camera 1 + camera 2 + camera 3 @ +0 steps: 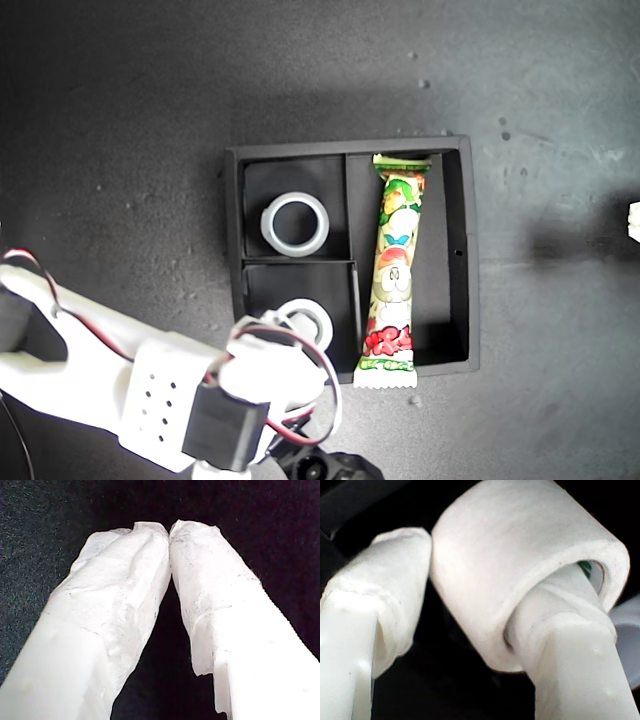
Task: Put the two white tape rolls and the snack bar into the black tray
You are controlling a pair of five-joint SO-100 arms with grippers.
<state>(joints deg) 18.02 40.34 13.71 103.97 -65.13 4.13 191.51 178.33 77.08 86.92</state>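
- The snack bar (395, 270) already lies in the long compartment of the black tray (465, 250), its near end overhanging the rim; one tape roll (295, 224) sits in the far small compartment.
- The second gripper (470, 595) holds the other tape roll (520, 570), one finger through its hole, over the near small compartment at the exterior view's lower left.
- Next call: lower, release, lift straight up clear of the divider.
- The first gripper (169, 530) is closed on nothing, over bare mat.

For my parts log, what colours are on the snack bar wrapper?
Green, white and red, with cartoon prints, on the snack bar; clearest in the exterior view.
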